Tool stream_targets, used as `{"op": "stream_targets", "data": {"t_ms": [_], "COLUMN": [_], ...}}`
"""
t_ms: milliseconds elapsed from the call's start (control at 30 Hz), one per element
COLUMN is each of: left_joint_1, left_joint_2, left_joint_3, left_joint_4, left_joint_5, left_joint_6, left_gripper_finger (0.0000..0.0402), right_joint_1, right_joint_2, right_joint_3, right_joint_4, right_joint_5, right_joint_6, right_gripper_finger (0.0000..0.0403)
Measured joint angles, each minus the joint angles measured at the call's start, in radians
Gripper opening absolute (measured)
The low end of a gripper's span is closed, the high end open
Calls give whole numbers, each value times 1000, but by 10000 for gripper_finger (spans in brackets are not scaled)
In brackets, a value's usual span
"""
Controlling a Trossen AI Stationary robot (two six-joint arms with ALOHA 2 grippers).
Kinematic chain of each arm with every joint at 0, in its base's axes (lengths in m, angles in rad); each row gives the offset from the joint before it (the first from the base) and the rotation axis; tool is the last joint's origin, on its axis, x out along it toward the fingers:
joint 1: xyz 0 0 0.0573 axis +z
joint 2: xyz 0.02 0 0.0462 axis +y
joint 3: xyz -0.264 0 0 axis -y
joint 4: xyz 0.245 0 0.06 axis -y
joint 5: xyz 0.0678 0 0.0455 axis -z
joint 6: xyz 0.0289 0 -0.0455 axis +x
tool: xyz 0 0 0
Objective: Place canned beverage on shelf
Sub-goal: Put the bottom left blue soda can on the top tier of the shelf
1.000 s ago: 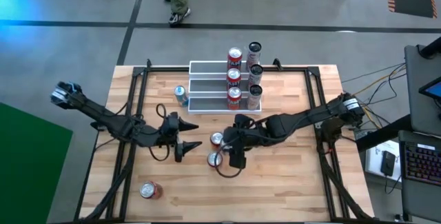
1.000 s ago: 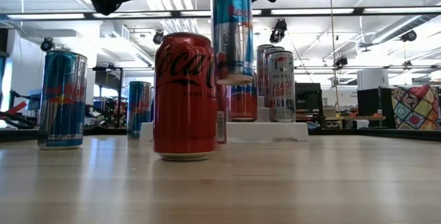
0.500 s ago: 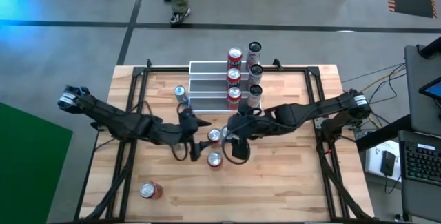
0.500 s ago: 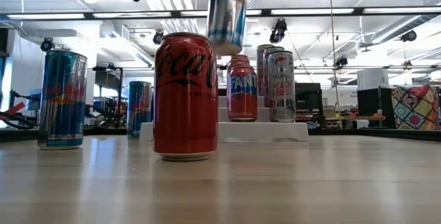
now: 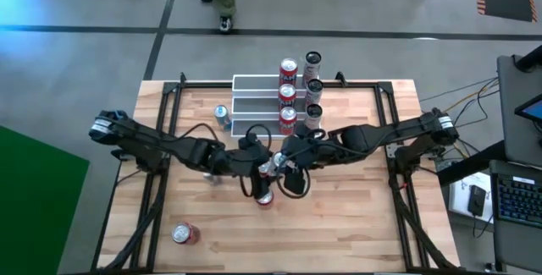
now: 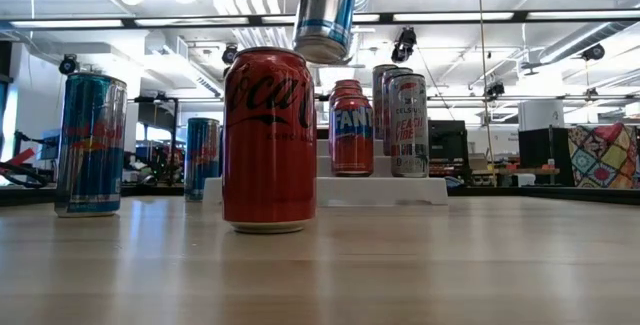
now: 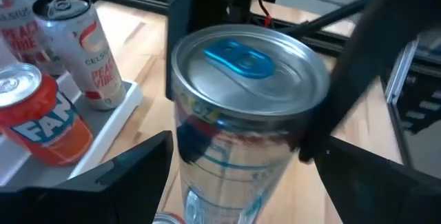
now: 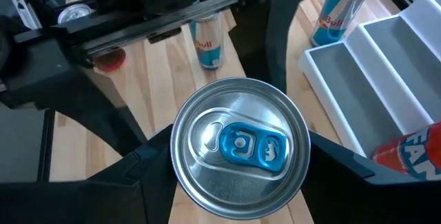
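A slim silver-blue can (image 6: 325, 13) hangs tilted in the air above a red cola can (image 6: 268, 140), which stands on the table. My right gripper (image 5: 284, 172) is shut on the slim can, whose lid fills the right wrist view (image 8: 238, 145). My left gripper (image 5: 254, 158) is open. Its fingers stand on either side of the same can (image 7: 241, 114); I cannot tell whether they touch it. The white stepped shelf (image 5: 254, 106) at the far middle holds red cans (image 5: 288, 96) and white cans (image 5: 313, 89). My right gripper pinches the slim can at its upper end, just under the lid's rim (image 8: 176, 156), one finger (image 8: 148, 182) on each side. The fingers come from above, pointing down. The can hangs below them, lifted clear of the table and tilted.
A blue can (image 5: 222, 116) stands left of the shelf. A red can (image 5: 182, 233) stands near the front left. The cola can (image 5: 264, 197) stands right under the grippers. Two blue cans (image 6: 90, 145) (image 6: 202, 157) show left in the low view. The shelf's left half (image 8: 386, 65) is bare.
My right gripper has lifted the slim can higher off the table, and the can has tipped out of upright. My left gripper has moved toward the table's right, up to the can, and now has its open fingers around it.
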Motion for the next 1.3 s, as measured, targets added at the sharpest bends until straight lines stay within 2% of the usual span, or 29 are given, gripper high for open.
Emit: {"op": "stream_targets", "data": {"t_ms": [333,667,867,1033,1300], "left_joint_1": [16,33,37,54,153], "left_joint_2": [-10,-13,-13,-9,-45], "left_joint_3": [-53,-46,-47,-57,-57], "left_joint_4": [134,135,173,153,162], "left_joint_5": [-2,-28,-30,-40,-26], "left_joint_6": [-38,-27,-27,-24,21], "left_gripper_finger": [298,218,224,231,231], "right_joint_1": [4,3,3,4,4], "right_joint_2": [-21,-37,-61,-138,-272], "right_joint_3": [0,-1,-1,5,15], "right_joint_4": [3,17,18,35,20], "right_joint_5": [1,0,17,54,109], "right_joint_6": [1,43,50,23,25], "right_gripper_finger": [235,241,259,288,300]}}
